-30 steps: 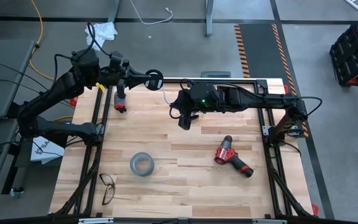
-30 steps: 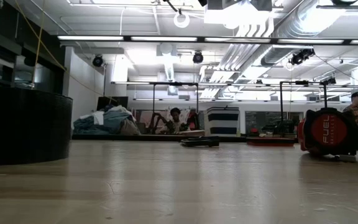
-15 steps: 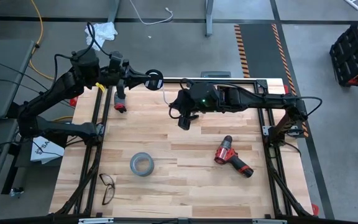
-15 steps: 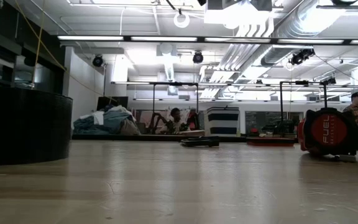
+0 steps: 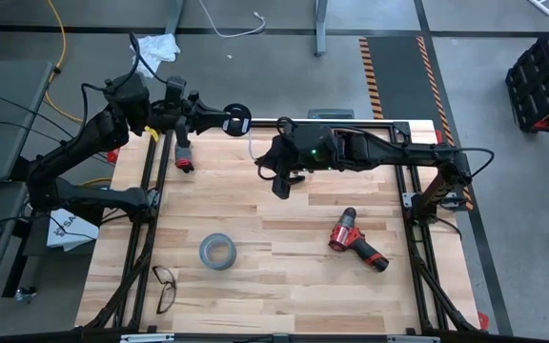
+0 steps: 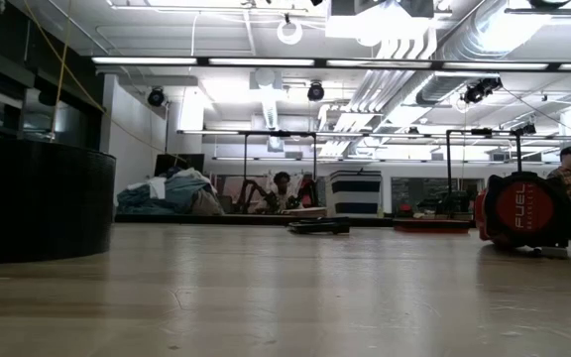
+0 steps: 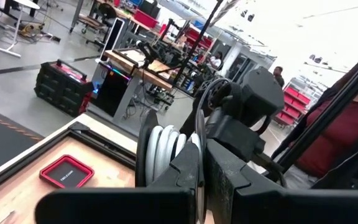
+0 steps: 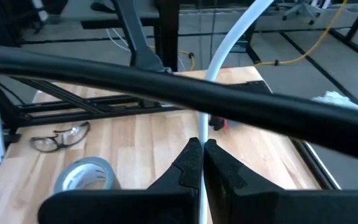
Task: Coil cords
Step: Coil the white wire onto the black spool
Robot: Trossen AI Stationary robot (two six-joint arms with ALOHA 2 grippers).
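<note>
**Observer:** Where's the cord right now?

**Operator:** Up off the surface [image 5: 284, 276], near its far edge. My left hand [image 7: 199, 163] is clamped on the black disc [image 5: 237, 122], and in the left wrist view I see white turns already wound in its groove. The free white cable [image 8: 232, 38] runs from the disc to my right hand [image 8: 201, 160], whose fingers are pressed together on it.

**Observer:** So what worries you?

**Operator:** Mostly tension. The span between the two hands is short. If I swing the right hand around the disc too far out, I judge the cable either slides through those fingers or drags the disc askew in the left grip.

**Observer:** And too little tension?

**Operator:** Then the wound turns can spring off the edge, I think. The groove looks shallow, and a slack loop would spill and undo the coil.

**Observer:** Any collision risk?

**Operator:** Yes. The hands are near each other, and a dark cable of the rig crosses my right wrist view. Circling the disc could snag that or knock the left fingers. The grey tape roll [image 5: 216, 252], glasses [image 5: 164, 288] and red drill [image 5: 355, 241] lie well apart, so they aren't a concern.
</note>
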